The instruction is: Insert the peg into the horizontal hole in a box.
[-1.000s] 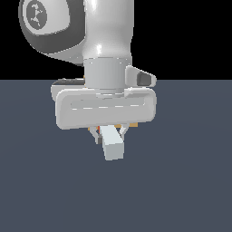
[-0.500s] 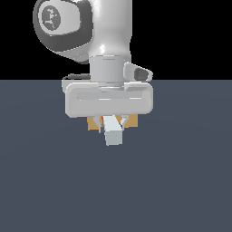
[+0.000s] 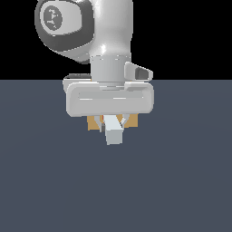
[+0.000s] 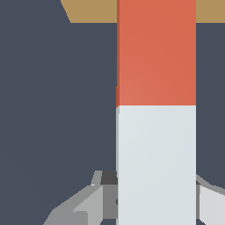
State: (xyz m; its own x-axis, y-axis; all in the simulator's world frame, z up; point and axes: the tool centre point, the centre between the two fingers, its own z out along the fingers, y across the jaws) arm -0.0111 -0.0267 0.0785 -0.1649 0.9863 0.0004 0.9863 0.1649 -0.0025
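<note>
My gripper (image 3: 113,123) is shut on the peg (image 4: 156,114), holding it by its pale whitish end (image 3: 114,134), which sticks out toward the camera in the exterior view. In the wrist view the peg's red-orange half (image 4: 156,52) points at the tan box (image 4: 90,11) and reaches its edge. In the exterior view the box (image 3: 94,122) shows only as tan slivers behind the gripper's body. The hole is hidden behind the peg and the hand. Grey fingers (image 4: 94,200) flank the peg's pale end.
The dark grey-blue table (image 3: 181,181) spreads all around. The arm's white hand and wrist (image 3: 111,97) block most of the box in the exterior view.
The arm has moved away from the exterior view's camera and slightly up with the peg. More of the tan box shows behind the hand than one second ago.
</note>
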